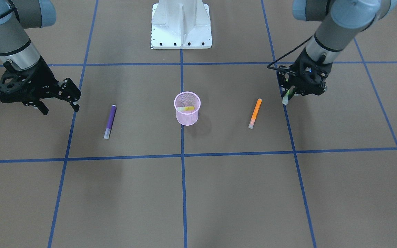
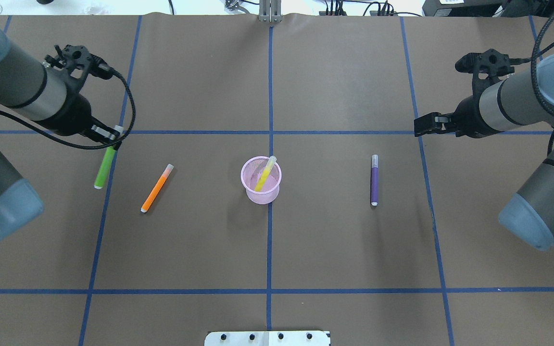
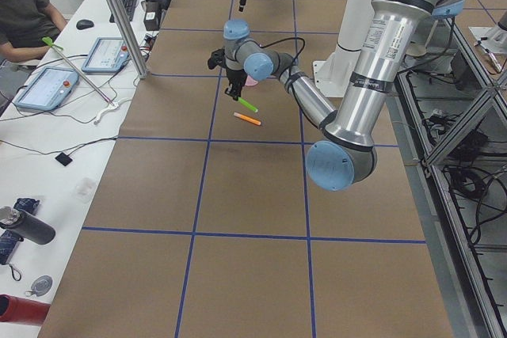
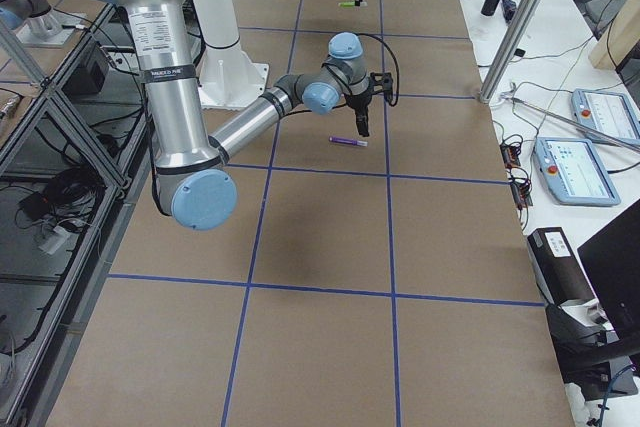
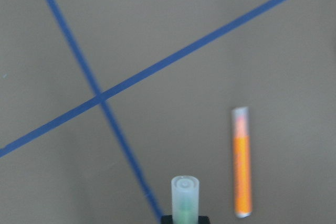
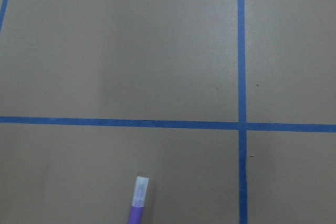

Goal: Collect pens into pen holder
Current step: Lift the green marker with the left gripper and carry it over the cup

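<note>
From the front, my left tool (image 1: 289,93) is clamped on the green pen (image 1: 285,99), with only its pale cap poking out below. My right tool (image 1: 60,105) hangs empty with fingers spread, near the purple pen (image 1: 110,121). The holder (image 1: 187,117) stands mid-tabletop (image 1: 219,193) with the yellow pen (image 1: 185,109) inside, and the orange pen (image 1: 255,113) lies between it and my left tool. Overhead shows what the front hides: the green pen's whole body (image 2: 104,168) slants away from the tool, which grips it near one end. That is my worry. Held so far from its middle, it could swing or slip during the carry. A slanted tip could also catch the holder's rim or the leaning yellow pen and tip the light cup. The left side view alone shows height: the green pen is tilted and, I judge, clear of the tabletop, just beyond the orange one. The right side view puts the purple pen just beside my right tool. My left wrist camera sees the green cap between the jaws and the orange pen alongside, but no holder. My right wrist camera catches only the purple pen's cap end.
</note>
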